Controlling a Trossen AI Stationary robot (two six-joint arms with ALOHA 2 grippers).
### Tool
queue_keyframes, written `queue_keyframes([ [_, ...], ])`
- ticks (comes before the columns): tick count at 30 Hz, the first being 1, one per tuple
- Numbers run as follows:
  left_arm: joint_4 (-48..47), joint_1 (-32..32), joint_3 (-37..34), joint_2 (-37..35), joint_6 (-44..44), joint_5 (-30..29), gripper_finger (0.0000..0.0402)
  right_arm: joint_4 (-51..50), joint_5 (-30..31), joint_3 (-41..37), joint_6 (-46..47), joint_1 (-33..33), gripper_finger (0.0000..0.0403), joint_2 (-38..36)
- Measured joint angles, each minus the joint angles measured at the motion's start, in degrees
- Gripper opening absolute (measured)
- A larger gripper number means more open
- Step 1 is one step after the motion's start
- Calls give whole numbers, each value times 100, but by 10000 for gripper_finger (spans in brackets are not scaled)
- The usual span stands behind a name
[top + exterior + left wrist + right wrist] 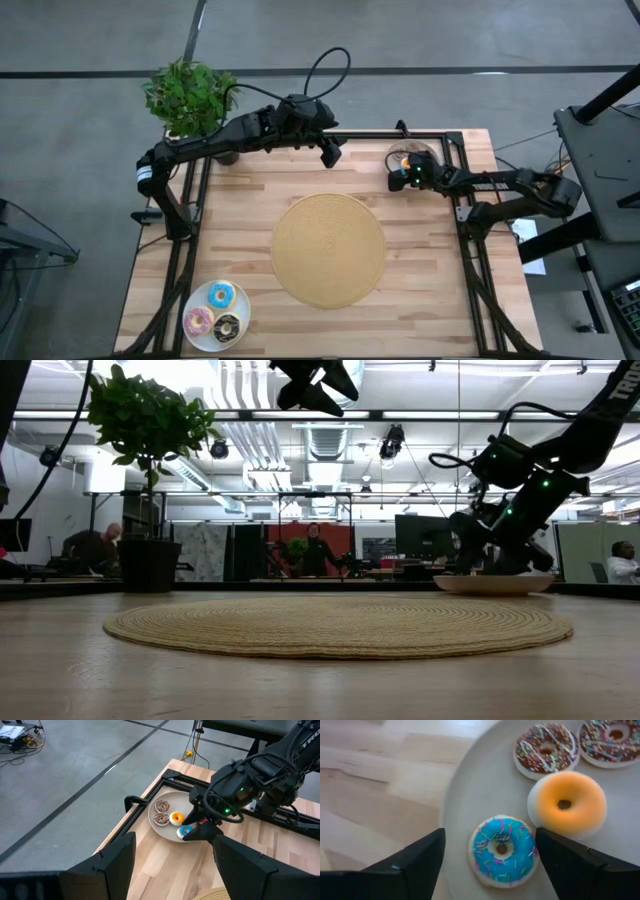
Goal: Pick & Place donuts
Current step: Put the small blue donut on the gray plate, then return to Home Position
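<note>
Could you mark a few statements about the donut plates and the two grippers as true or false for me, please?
1. The right gripper stands open around the blue-iced donut. True.
2. The far plate holds only one donut. False: it holds four, two chocolate sprinkled donuts, an orange-iced donut and the blue-iced one.
3. The near plate holds three donuts. True: blue, pink and chocolate.
4. The left gripper grips a donut. False: it hangs open and empty above the table's far side.
5. A donut lies on the round woven mat. False: the mat is bare.
</note>
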Motion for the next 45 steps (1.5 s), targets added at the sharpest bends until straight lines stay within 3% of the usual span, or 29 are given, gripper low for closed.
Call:
queue_keyframes([
  [21, 2, -1, 0, 0, 33, 0, 236, -250, -67, 2, -117, 0, 276, -2510],
  [27, 4, 0, 0, 0, 58, 13, 231, -562, -624, 2, -239, 0, 256, -3015],
  [34, 6, 0, 0, 0, 61, 165, 179, -562, -1085, 2, -261, 2, 192, -3172],
  [45, 15, -149, 0, -6, 82, 327, 53, -439, -2120, 2, -266, 32, 64, -3165],
])
